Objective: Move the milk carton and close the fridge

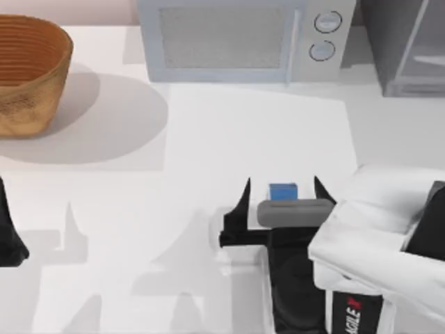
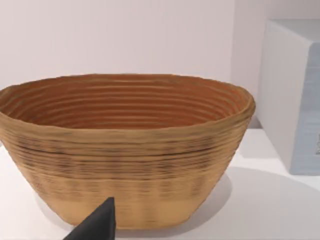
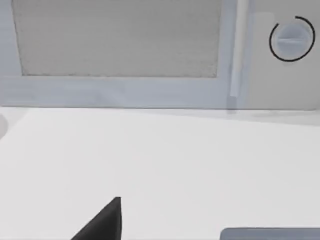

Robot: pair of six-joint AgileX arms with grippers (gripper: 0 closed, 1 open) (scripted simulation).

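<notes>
Top view: right gripper sits low over the white table, right of centre on the near half. Its two black fingers are spread wide apart, the milk carton between them — only the carton's blue top shows, its lower part hidden behind the grey gripper body. Whether either finger touches the carton, cannot tell.

Fridge at the far right corner — dark-grey cabinet, pale-framed glassy door, cut off by the picture's edge. Whether the door is open or closed, cannot tell.

Microwave along the far edge, centre, just left of the fridge; two round knobs on its right side. Right wrist view faces the microwave's mesh window.

Wicker basket at the far left.

Left gripper parked at the left edge of the table; jaw state cannot be told. Left wrist view faces the basket, with one black fingertip in the foreground.
</notes>
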